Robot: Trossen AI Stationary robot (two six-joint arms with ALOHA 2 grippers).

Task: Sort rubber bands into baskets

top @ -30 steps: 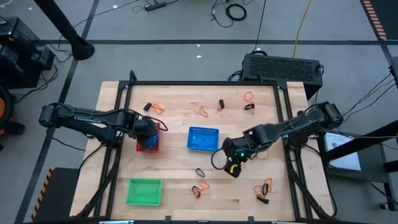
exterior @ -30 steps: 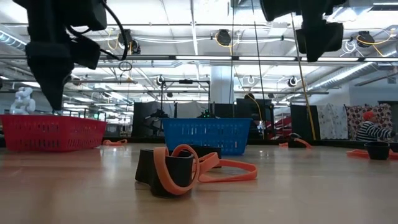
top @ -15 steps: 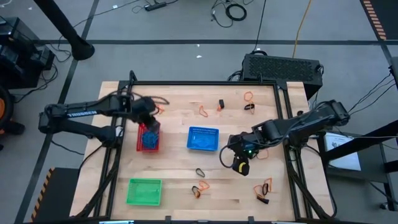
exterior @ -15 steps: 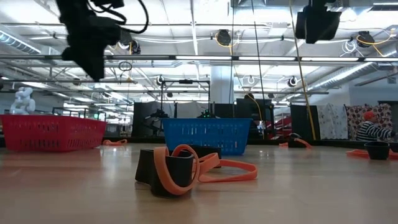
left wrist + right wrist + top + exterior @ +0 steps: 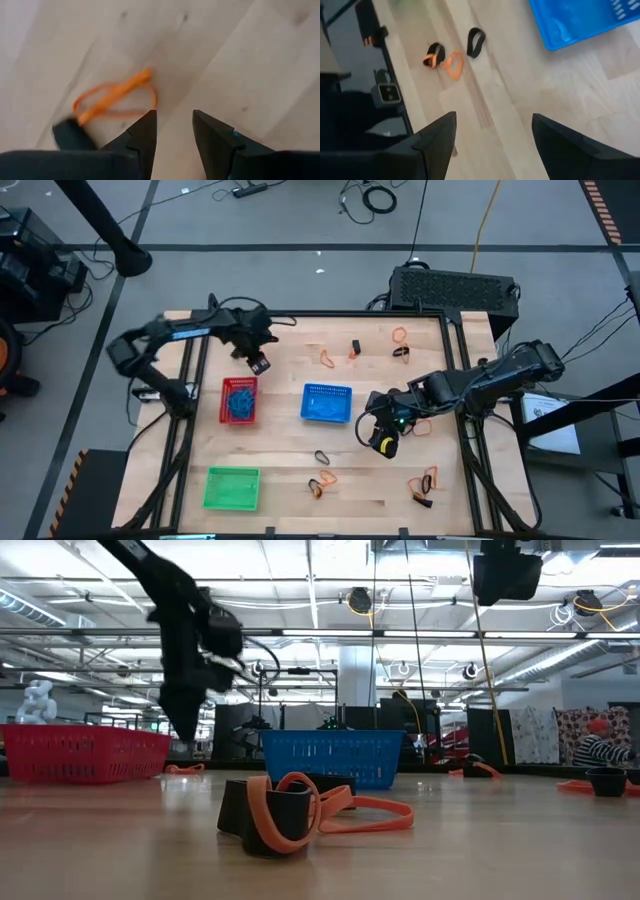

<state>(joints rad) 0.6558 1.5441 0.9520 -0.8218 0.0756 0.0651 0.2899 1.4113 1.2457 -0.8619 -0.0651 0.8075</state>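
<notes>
Rubber bands (image 5: 322,483) lie scattered across the table (image 5: 290,500); blue ones already fill the red basket (image 5: 239,401). Just beyond that basket, the left gripper (image 5: 259,364) hangs partly parted and empty over an orange band (image 5: 112,98) beside a black one (image 5: 72,137). Judged step: reaching for a pick, which needs a descent and closing. The right gripper (image 5: 384,446) waits partly open near the blue basket (image 5: 327,402).
</notes>
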